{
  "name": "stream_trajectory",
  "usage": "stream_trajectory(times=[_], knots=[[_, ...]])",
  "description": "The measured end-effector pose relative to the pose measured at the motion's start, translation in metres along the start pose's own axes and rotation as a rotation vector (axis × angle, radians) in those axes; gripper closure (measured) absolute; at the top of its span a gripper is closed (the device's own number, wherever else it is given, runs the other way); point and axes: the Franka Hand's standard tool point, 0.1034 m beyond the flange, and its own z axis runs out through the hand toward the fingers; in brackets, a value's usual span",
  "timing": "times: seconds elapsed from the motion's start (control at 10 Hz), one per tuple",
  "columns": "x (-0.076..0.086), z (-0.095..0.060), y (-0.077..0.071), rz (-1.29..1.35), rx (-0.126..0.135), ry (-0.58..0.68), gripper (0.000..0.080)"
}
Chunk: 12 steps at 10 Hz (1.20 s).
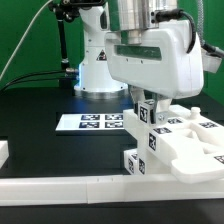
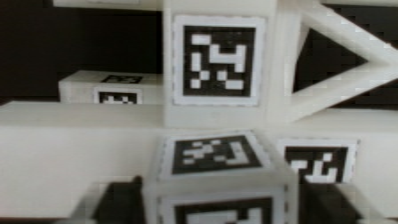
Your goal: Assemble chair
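The white chair parts sit at the exterior view's right: a flat slab (image 1: 192, 142) with bars, and a tagged block (image 1: 135, 163) in front of it. My gripper (image 1: 144, 102) is around a small tagged cube on top of the white parts, at their left end. In the wrist view that cube (image 2: 221, 195) fills the space between my dark fingers (image 2: 121, 198), which stand close on both sides. Blur hides whether they still press on it. Beyond it lie a flat tagged bar (image 2: 221, 60), a bracing bar (image 2: 342, 60) and a small tagged block (image 2: 111, 92).
The marker board (image 1: 88, 122) lies flat on the black table, left of the parts. The arm's white base (image 1: 100, 68) stands behind it. A low white rim wall (image 1: 60, 186) runs along the front, with a white block (image 1: 3, 152) at the far left edge.
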Motion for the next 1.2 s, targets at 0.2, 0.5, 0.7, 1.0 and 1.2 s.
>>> stream_trajectory(times=[0.2, 0.5, 0.7, 1.0, 1.2], knots=[[0.0, 0.0, 0.0, 0.0, 0.0, 0.0, 0.0161], [-0.005, -0.032, -0.008, -0.024, 0.045, -0.003, 0.0153], [-0.02, -0.06, -0.01, -0.028, 0.068, -0.017, 0.015], [-0.017, -0.052, -0.009, -0.03, 0.061, -0.013, 0.015], [-0.017, -0.051, -0.009, -0.03, 0.059, -0.013, 0.015]])
